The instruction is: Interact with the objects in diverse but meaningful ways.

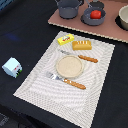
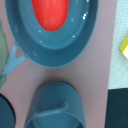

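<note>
Item nearest the wrist camera: dark grey frying pan (image 2: 50, 42) holding red tomato (image 2: 50, 12), beside a grey pot (image 2: 55, 107), all on a pinkish board (image 1: 85, 22). On the striped placemat (image 1: 40, 82): yellow butter packet (image 1: 65, 39), bread loaf (image 1: 82, 45), round plate (image 1: 69, 66); carton (image 1: 12, 67) lies off it. Gripper: out of view, state cannot be told.

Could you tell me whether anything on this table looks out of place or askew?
The pale carton lies off the placemat on the dark table, apart from the other items. The tomato sits inside the frying pan. Nothing looks spilled or damaged.
</note>
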